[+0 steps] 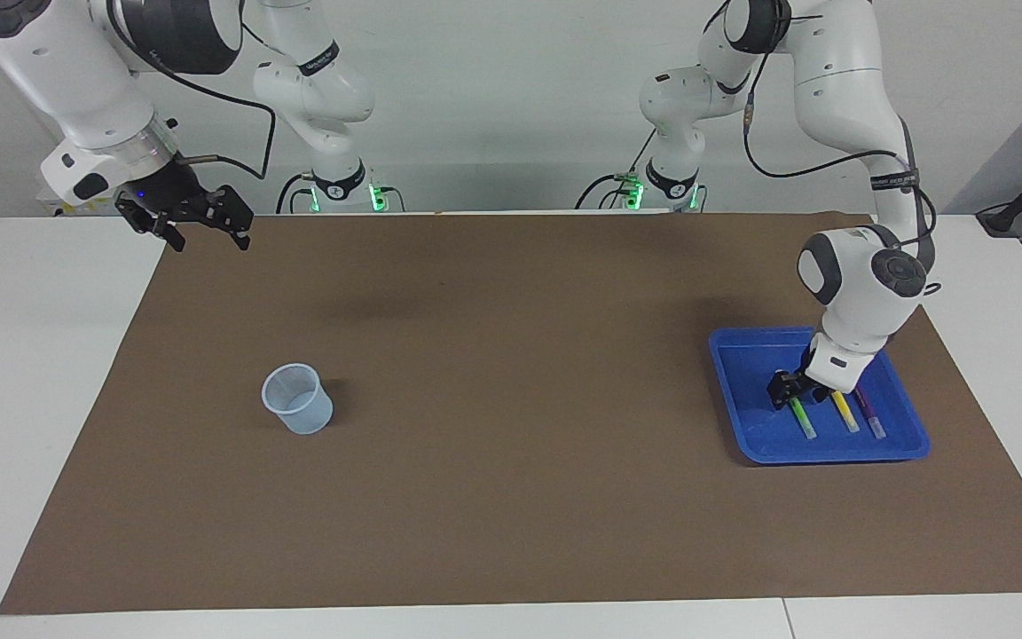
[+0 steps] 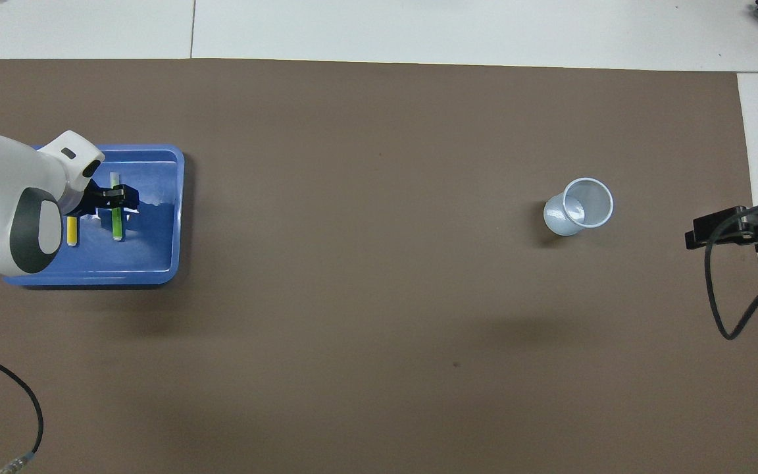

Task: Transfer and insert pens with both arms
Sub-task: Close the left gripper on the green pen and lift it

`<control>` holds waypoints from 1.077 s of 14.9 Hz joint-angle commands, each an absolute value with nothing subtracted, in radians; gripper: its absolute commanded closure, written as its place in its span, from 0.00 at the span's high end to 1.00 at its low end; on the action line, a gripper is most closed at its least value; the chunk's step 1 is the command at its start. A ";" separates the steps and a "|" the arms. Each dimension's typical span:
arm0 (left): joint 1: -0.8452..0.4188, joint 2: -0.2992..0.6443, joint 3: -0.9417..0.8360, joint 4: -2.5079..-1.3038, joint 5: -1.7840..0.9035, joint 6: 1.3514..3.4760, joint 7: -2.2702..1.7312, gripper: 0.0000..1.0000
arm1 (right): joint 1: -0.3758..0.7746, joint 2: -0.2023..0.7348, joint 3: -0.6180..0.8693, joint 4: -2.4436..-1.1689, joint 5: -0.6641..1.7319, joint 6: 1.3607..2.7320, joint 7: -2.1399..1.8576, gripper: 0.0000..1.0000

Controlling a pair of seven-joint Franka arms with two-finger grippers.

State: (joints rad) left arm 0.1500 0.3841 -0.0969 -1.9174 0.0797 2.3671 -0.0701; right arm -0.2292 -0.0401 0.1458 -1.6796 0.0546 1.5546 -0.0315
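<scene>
The right gripper [image 1: 211, 243] hangs in the air over the edge of the brown mat [image 1: 511, 355] at the right arm's end of the table [image 1: 32, 373]. Its two fingers are spread apart and it holds nothing. That arm waits.

Next comes one pale see-through cup [image 1: 298, 400]. It stands upright on the mat, alone, with bare mat all around it. Nothing stands between the cup and the pens.

Two small white arms [image 1: 325, 89] with green lights at their bases stand at the robots' edge of the table.

At the left arm's end of the table is one blue tray [image 1: 742, 373]. Three pens lie in it side by side: one green pen [image 1: 801, 419], one yellow pen [image 1: 845, 413] and one purple pen [image 1: 868, 415]. The green one lies closest to the cup.

The left gripper [image 1: 784, 390] is down in the tray, right at the green pen, with its fingers on either side of it. They are not pinching the pen yet, only sitting around it.

There are two big arms, two small arms, one cup, one tray and three pens.

The big white wrist hides the pens' ends closest to the robots. From above it covers the purple pen fully. The big arms' upper parts are cut off in the facing view. A black cable [image 2: 27, 401] runs off the edge of the overhead view.
</scene>
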 commanded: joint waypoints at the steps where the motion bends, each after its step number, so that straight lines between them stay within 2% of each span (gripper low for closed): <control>1: 0.150 0.364 -0.097 -1.950 0.097 2.387 -0.064 0.65 | -0.242 -0.072 0.152 -1.716 0.029 1.543 -0.046 1.00; 4: 0.149 0.364 -0.095 -1.948 0.097 2.385 -0.064 0.41 | -0.242 -0.100 0.153 -1.770 0.029 1.558 -0.048 1.00; 9: 0.149 0.364 -0.095 -1.939 0.097 2.370 -0.064 0.00 | -0.242 -0.101 0.153 -1.772 0.029 1.562 -0.054 1.00; 12: 0.155 0.365 -0.097 -1.915 0.095 2.332 -0.064 0.00 | -0.242 -0.101 0.153 -1.772 0.029 1.559 -0.049 1.00; 16: 0.147 0.374 -0.098 -1.783 0.081 2.180 -0.080 0.00 | -0.258 -0.100 0.153 -1.766 0.029 1.555 -0.057 1.00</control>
